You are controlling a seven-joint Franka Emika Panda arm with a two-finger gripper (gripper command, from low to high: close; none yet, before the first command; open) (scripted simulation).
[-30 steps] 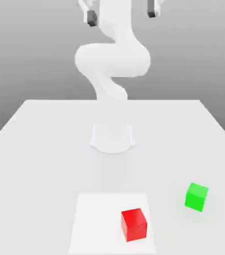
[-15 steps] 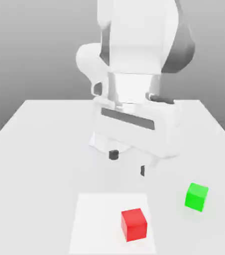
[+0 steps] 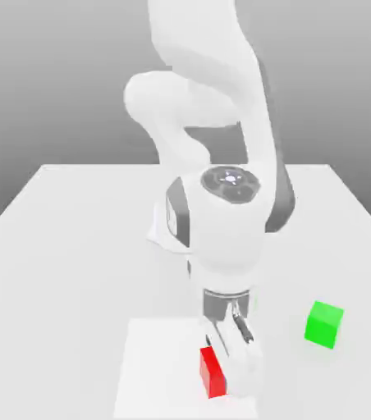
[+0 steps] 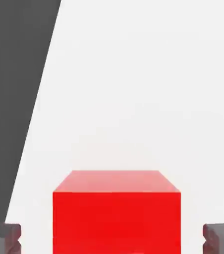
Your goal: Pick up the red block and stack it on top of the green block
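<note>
The red block (image 3: 212, 371) sits on a paler square patch (image 3: 156, 361) of the white table, near the front; the lowered hand covers its side toward the exterior view's right. My gripper (image 3: 231, 373) has come down over it. In the hand view the red block (image 4: 116, 211) lies between the two dark fingertips (image 4: 2, 238), with a small gap on each side, so the gripper (image 4: 112, 239) is open around it and not touching it. The green block (image 3: 323, 324) rests on the table to the exterior view's right of the red one, apart from the hand.
The arm's base (image 3: 166, 234) stands at the middle of the white table (image 3: 66, 246), behind the blocks. The arm bends forward over the table's front half. Dark floor (image 4: 10, 99) lies past the table edge.
The arm swung down from high above the table to the red block, and the fingers now straddle it. Neither block has moved.
</note>
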